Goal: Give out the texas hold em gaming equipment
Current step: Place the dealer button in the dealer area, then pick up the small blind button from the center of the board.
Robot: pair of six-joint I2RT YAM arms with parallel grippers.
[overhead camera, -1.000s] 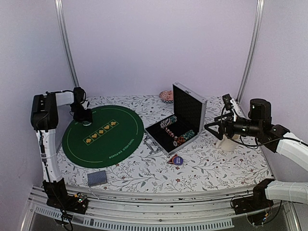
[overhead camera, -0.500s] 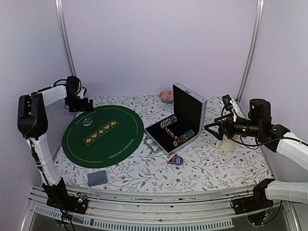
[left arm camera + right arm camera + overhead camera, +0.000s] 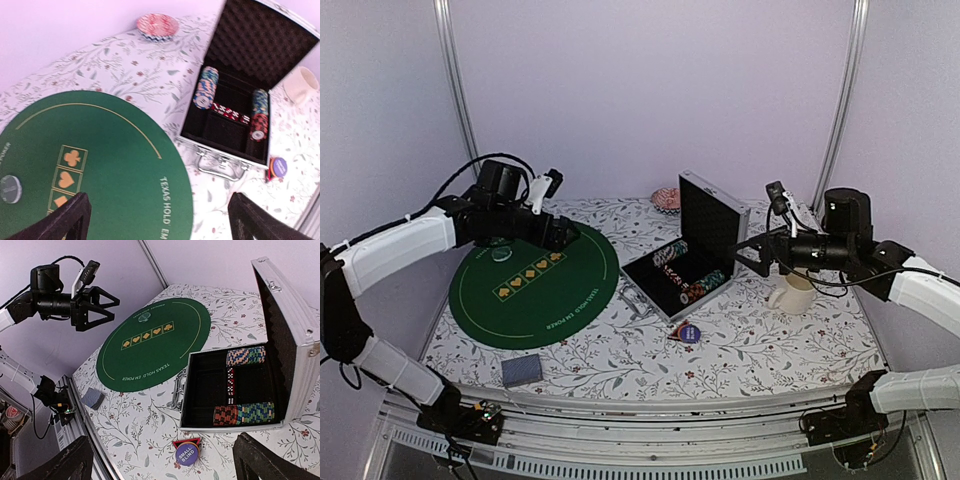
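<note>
Striped poker chips lie in rows inside the open silver case, also seen in the left wrist view as chips and in the right wrist view as chips. A grey-blue deck of cards rests near the front edge. A round SMALL BLIND button lies in front of the case. A grey disc sits on the green mat. My left gripper hangs open above the mat's right part, holding nothing. My right gripper hovers open to the right of the case, also holding nothing.
A cream mug stands under the right arm. A small patterned bowl sits at the back behind the case. The case lid stands upright. Dice lie between the chip rows. Metal posts rise at both back corners.
The left gripper opened, left the grey disc on the mat's far left, rose and swung right toward the case. The right gripper shifted slightly left and up.
</note>
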